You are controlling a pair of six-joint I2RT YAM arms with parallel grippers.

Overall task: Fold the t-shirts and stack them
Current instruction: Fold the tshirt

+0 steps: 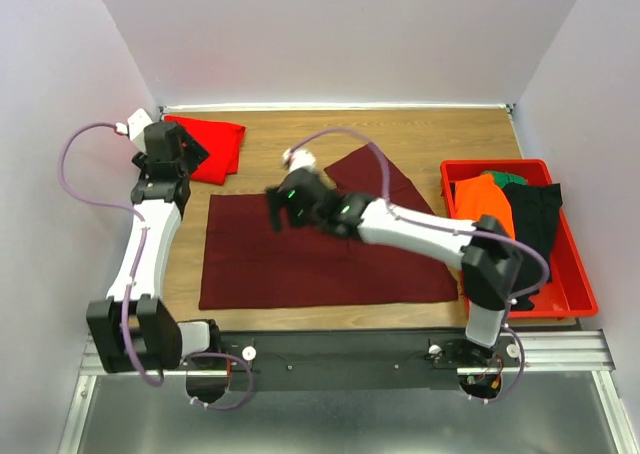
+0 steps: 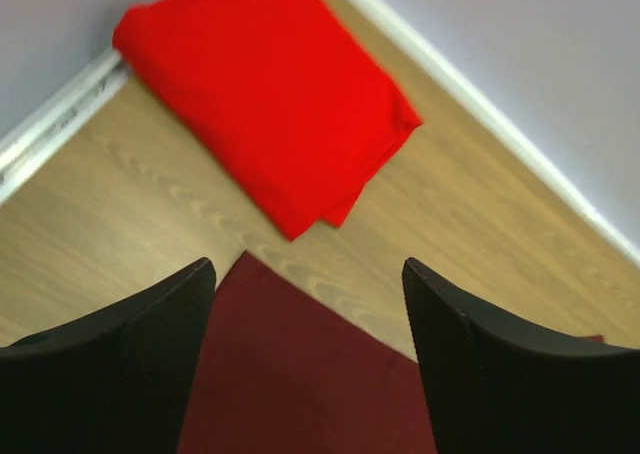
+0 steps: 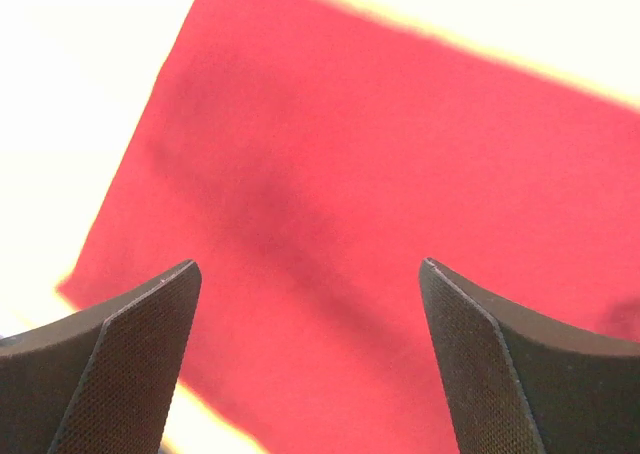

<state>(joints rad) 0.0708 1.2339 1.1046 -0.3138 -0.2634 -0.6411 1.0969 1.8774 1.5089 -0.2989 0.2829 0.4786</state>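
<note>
Your maroon t-shirt [image 1: 320, 259] spread flat mid-table, folded red t-shirt [image 1: 208, 146] in the far left corner, the left wrist and top views both showing bare wood between them, left gripper [image 2: 310, 274] spread above the maroon corner, right gripper [image 3: 310, 274] spread over maroon cloth, red bin [image 1: 583, 279] of clothes only in your top view
</note>
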